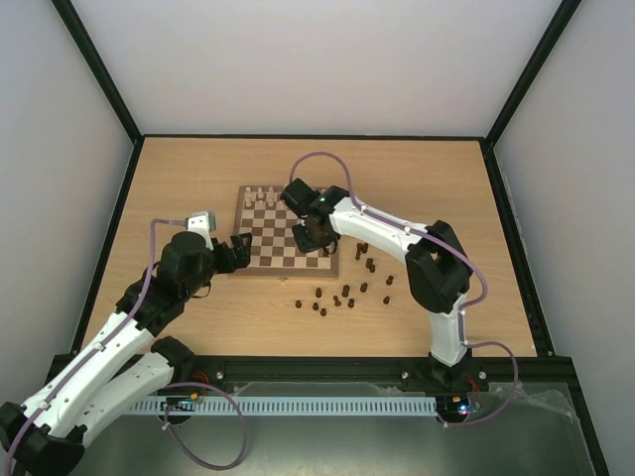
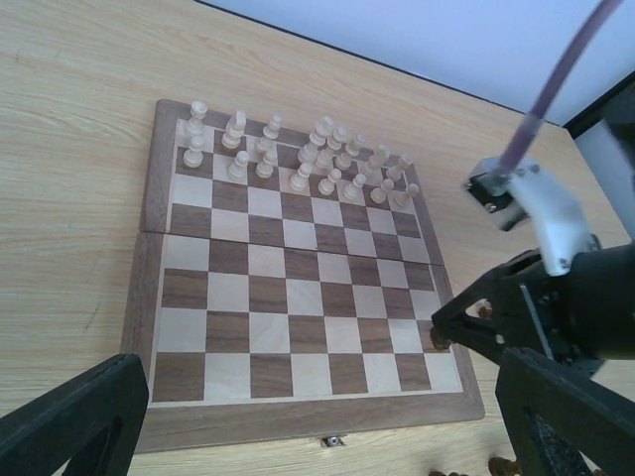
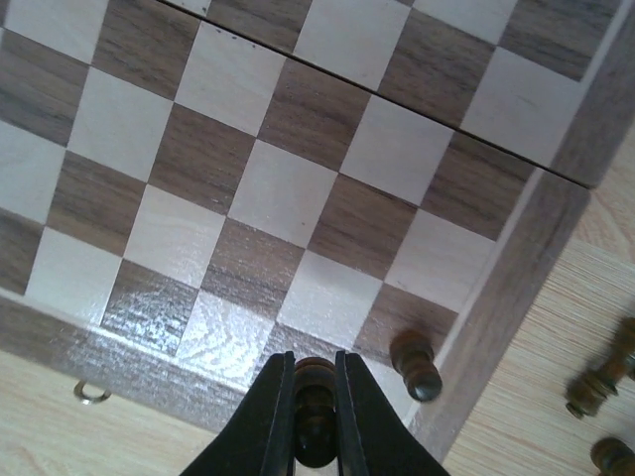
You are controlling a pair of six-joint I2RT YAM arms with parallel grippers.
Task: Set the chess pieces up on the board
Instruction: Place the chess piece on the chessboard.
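I see the board (image 2: pixel 288 297) on the wooden surface (image 2: pixel 69 149), cream chessmen (image 2: pixel 303 159) crowding its two far rows, the right gripper (image 2: pixel 444 332) over its near right corner

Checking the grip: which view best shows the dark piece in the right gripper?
Right wrist: the dark piece is clamped between the shut fingers of the right gripper, close up. In left wrist and top external it is too small or hidden.

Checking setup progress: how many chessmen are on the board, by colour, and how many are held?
Cream-white chessmen on the board: about 16
Dark brown chess piece on the board: 1
Dark brown held piece in the right gripper: 1
Total: about 18
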